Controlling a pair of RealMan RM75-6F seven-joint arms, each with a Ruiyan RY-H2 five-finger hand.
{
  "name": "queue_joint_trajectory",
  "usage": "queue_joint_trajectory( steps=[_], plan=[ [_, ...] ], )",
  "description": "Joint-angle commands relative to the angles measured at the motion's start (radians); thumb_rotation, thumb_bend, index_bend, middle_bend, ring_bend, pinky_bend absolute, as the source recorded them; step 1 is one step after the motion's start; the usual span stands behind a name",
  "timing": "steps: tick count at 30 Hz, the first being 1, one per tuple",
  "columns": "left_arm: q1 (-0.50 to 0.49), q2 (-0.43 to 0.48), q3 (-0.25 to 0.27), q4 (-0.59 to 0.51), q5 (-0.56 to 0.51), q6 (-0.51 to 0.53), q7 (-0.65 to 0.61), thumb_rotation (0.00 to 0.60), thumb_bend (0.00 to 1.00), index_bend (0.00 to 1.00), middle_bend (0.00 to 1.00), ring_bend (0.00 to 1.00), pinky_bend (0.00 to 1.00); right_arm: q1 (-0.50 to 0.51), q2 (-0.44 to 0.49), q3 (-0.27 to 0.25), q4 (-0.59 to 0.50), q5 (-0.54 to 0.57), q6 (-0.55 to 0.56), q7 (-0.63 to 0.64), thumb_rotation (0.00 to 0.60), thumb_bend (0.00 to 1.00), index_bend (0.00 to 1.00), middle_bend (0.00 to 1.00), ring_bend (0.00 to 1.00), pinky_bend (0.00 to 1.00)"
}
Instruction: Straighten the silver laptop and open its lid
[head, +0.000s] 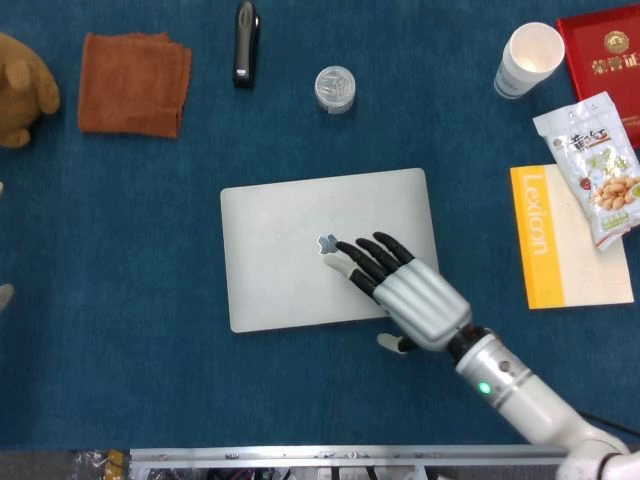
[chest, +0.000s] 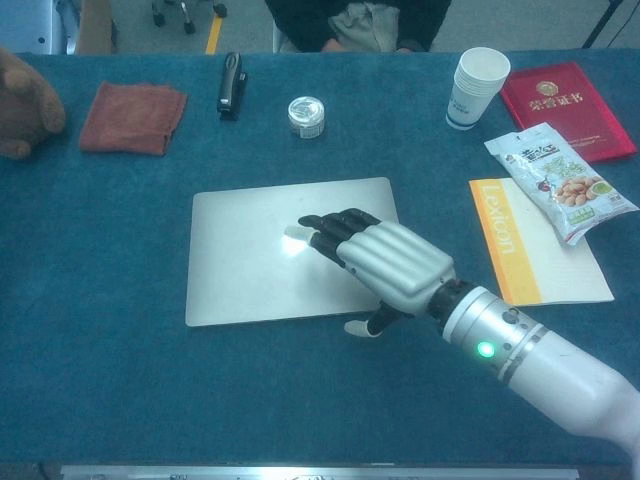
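Right hand (head: 405, 290) over closed silver laptop (head: 280, 250), fingers spread, grasping nothing; contact unclear. Left hand possibly a fingertip sliver at head view's edge only; state indeterminate.

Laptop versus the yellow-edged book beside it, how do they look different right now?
The laptop is plain silver, wider than tall, lying a bit askew with the right hand over its lid. The book is white with a yellow spine strip, taller than wide, partly under a snack bag. Both lie flat and closed on the blue table.

Laptop (head: 300, 250) centre of table (head: 120, 380), lid down. Right hand (head: 400, 285) over its right half. Behind: stapler (head: 245, 42), tin (head: 335, 88). Book (head: 560, 235) right, snack bag (head: 595, 165) on it.
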Motion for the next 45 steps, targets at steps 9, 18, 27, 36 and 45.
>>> queue_joint_trajectory(
  steps=[9,18,27,36,45],
  plan=[
    [0.012,0.005,-0.007,0.025,0.008,-0.002,-0.040,0.600,0.11,0.00,0.00,0.00,0.00,0.052,-0.129,0.014,0.097,0.078,0.005,-0.066,0.600,0.18,0.00,0.01,0.00,0.06],
    [0.019,0.008,-0.012,0.037,0.013,-0.006,-0.061,0.600,0.11,0.00,0.00,0.00,0.00,0.083,-0.185,0.014,0.156,0.103,0.015,-0.086,0.600,0.18,0.00,0.01,0.00,0.06],
    [0.023,0.006,-0.016,0.054,0.019,-0.009,-0.083,0.600,0.11,0.00,0.00,0.00,0.00,0.107,-0.229,0.012,0.201,0.119,0.026,-0.103,0.600,0.18,0.00,0.00,0.00,0.06],
    [0.027,0.000,-0.021,0.070,0.018,-0.015,-0.102,0.600,0.11,0.00,0.00,0.00,0.00,0.122,-0.252,0.018,0.232,0.147,0.035,-0.110,0.600,0.18,0.00,0.00,0.00,0.06],
    [0.030,-0.004,-0.024,0.076,0.018,-0.016,-0.111,0.600,0.11,0.00,0.00,0.00,0.00,0.135,-0.260,0.015,0.243,0.165,0.039,-0.112,0.600,0.22,0.00,0.00,0.00,0.06]
  ],
)
